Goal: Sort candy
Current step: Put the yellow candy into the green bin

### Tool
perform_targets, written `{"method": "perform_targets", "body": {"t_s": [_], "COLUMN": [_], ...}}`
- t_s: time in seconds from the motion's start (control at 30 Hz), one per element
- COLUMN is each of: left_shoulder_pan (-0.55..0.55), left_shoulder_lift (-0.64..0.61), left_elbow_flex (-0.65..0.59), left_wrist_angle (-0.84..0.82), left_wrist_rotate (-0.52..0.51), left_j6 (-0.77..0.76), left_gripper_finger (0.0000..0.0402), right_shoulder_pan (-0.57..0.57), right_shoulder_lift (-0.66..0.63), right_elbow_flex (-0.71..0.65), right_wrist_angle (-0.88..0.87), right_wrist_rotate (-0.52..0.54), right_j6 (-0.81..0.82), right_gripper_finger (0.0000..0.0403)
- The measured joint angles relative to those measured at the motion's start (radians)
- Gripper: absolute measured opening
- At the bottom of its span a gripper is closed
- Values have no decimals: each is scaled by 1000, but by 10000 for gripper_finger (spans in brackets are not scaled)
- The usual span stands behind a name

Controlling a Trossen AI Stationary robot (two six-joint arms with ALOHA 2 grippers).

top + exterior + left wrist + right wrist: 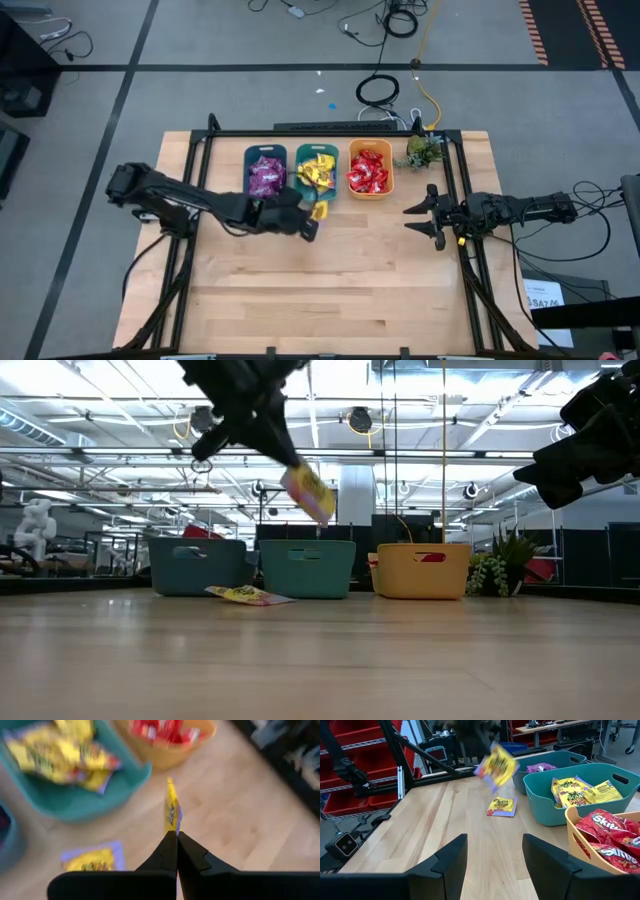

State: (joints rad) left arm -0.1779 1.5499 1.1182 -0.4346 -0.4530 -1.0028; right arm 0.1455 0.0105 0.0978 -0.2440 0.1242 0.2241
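My left gripper (308, 229) hovers above the table just in front of the middle bin, shut on a yellow candy packet (308, 493) that is lifted well clear of the wood. A second yellow packet (248, 595) lies flat on the table in front of the bins. The other candy sits sorted: purple in the left teal bin (265, 173), yellow in the middle teal bin (317, 170), red in the orange bin (370, 170). My right gripper (425, 215) waits open near the table's right edge, holding nothing. My left gripper pinches the yellow packet by its near end (172, 829) between the two fingertips (166, 851). The fingers slant down from above, toward the bins. The packet sticks out beyond the tips, tilted and clear of the table, and shows edge-on in the left wrist view.
A small green plant (422, 150) stands at the far right, beside the orange bin. The three bins line the far side of the table. Bare wood (330, 300) spreads across the near half. Black frame rails (190, 180) run along both sides.
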Motion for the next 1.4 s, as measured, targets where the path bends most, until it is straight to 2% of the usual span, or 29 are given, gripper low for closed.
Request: {"method": "perform_targets", "body": {"t_s": [0.13,0.3,0.57,0.7,0.87,1.0,1.13,1.27,1.4], "left_shoulder_pan": [44,146,366,432,492,549,589,599,572], "left_shoulder_lift": [-79,-154,-141,-116,-78,-67,-67,-87,-110], "left_elbow_flex": [0,0,0,0,0,0,0,0,0], "left_wrist_angle": [14,70,164,190,182,183,172,181,147], "left_wrist_rotate": [-23,-4,259,378,402,510,552,563,576], "left_j6": [57,185,378,463,467,496,517,509,439], "left_gripper_finger": [1,1,0,9,41,60,70,71,72], "right_shoulder_pan": [0,0,0,0,0,0,0,0,0], "right_shoulder_lift": [0,0,0,0,0,0,0,0,0], "right_elbow_flex": [0,0,0,0,0,0,0,0,0], "right_wrist_angle": [0,0,0,1,4,13,49,54,53], "right_wrist_rotate": [0,0,0,1,6,15,15,15,14], "right_j6": [2,19,89,127,166,184,184,184,177], "right_gripper_finger": [183,183,183,183,183,183,183,183,183]}}
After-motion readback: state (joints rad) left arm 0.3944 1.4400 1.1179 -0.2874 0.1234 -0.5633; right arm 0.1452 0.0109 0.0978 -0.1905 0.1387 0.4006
